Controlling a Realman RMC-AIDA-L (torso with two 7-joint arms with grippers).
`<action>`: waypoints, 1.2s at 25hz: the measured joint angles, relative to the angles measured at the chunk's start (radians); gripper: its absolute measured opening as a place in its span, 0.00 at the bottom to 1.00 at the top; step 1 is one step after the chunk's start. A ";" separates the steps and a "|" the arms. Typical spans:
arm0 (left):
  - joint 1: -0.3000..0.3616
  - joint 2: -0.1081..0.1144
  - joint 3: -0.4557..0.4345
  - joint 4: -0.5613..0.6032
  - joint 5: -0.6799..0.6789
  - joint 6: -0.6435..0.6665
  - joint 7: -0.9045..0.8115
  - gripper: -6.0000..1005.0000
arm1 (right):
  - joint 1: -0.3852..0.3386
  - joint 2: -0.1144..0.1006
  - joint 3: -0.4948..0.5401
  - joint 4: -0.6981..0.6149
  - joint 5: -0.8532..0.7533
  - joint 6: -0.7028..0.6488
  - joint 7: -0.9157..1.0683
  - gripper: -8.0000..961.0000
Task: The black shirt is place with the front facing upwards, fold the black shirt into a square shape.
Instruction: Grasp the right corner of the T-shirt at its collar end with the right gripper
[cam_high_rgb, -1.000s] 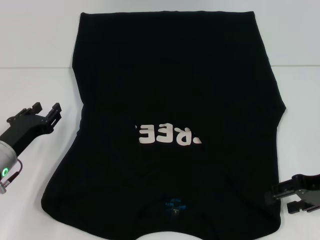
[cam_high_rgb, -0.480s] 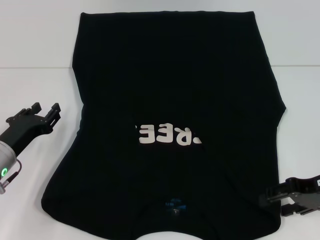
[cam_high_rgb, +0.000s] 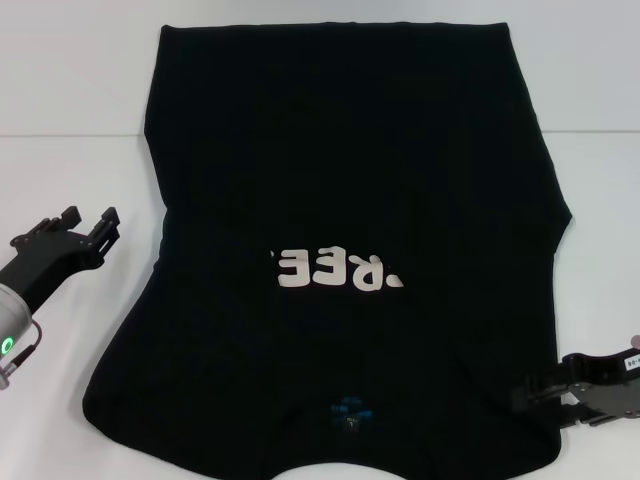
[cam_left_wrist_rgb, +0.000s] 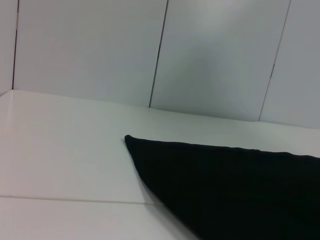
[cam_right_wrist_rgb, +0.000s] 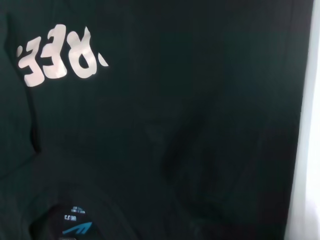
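Note:
The black shirt (cam_high_rgb: 350, 180) lies flat on the white table, collar toward me. Its pale letters (cam_high_rgb: 335, 268) read upside down, and a small blue neck label (cam_high_rgb: 347, 410) sits near the front edge. My left gripper (cam_high_rgb: 90, 218) is open over bare table, a short way off the shirt's left edge. My right gripper (cam_high_rgb: 540, 405) is open at the shirt's near right corner, its fingertips over the cloth edge. The right wrist view looks down on the shirt (cam_right_wrist_rgb: 200, 125), its letters (cam_right_wrist_rgb: 60, 55) and label (cam_right_wrist_rgb: 75, 227). A far corner of the shirt (cam_left_wrist_rgb: 225, 185) shows in the left wrist view.
The white table (cam_high_rgb: 60, 100) has a thin seam running across it behind the left gripper. A strip of bare table (cam_right_wrist_rgb: 305, 150) borders the shirt in the right wrist view. Grey wall panels (cam_left_wrist_rgb: 215, 55) stand beyond the table's far edge.
My right gripper has moved left and a little down, from bare table onto the shirt's near right corner. The left gripper and the shirt have stayed put.

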 joint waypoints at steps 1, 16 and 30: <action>0.000 0.000 0.000 0.000 0.000 0.000 0.000 0.55 | 0.001 0.000 0.001 0.004 0.001 0.004 -0.001 0.80; 0.006 -0.001 0.000 0.006 0.000 0.000 0.000 0.55 | 0.005 -0.005 0.000 0.034 0.002 0.015 -0.005 0.71; 0.007 -0.002 -0.009 0.006 0.000 0.000 0.000 0.55 | 0.016 -0.003 -0.024 0.066 -0.003 0.022 -0.049 0.58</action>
